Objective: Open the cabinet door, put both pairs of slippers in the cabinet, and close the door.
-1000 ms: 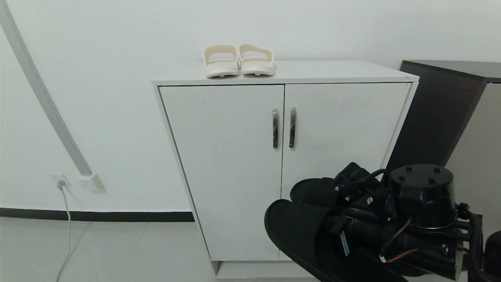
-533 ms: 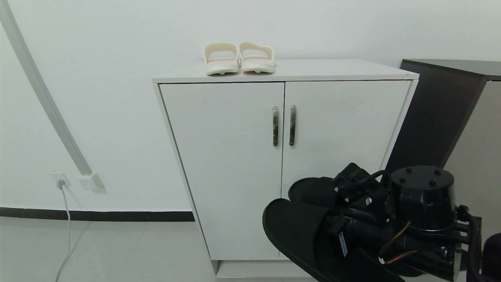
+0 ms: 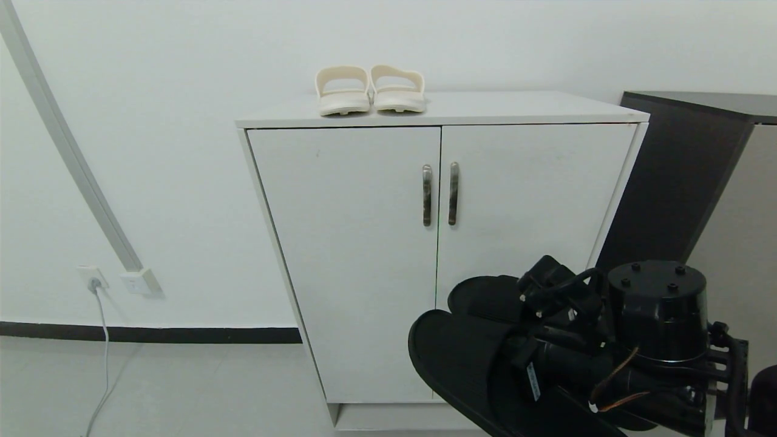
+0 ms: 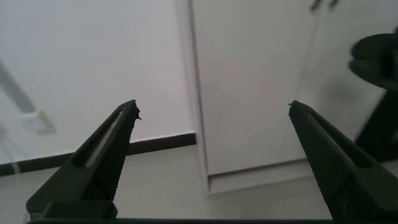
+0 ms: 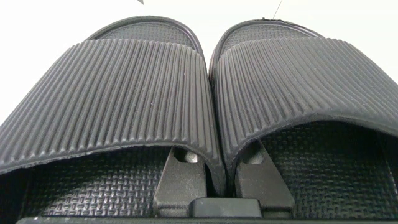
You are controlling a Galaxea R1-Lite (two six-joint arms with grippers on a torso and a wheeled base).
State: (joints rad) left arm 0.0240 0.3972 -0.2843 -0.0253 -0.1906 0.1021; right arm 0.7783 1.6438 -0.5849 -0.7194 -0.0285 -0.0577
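Note:
A white two-door cabinet (image 3: 364, 273) stands against the wall with both doors shut; two metal handles (image 3: 427, 195) meet at its middle. A cream pair of slippers (image 3: 369, 90) sits on its top. My right gripper (image 3: 534, 328) holds a black pair of slippers (image 3: 467, 358) low in front of the right door. In the right wrist view both fingers (image 5: 180, 186) sit inside the black slippers (image 5: 205, 87), pinching their inner sides together. My left gripper (image 4: 211, 112) is open, its fingers (image 4: 106, 149) wide apart, facing the cabinet's lower left corner (image 4: 249, 93) and the floor.
A dark cabinet (image 3: 686, 176) stands right of the white one. A wall socket with a cable (image 3: 97, 285) and a slanted conduit (image 3: 61, 139) are on the wall at the left. Open floor (image 3: 152, 388) lies left of the cabinet.
The head view has shifted slightly, so the cabinet sits a little higher in the picture. The right gripper keeps the black slippers in nearly the same place.

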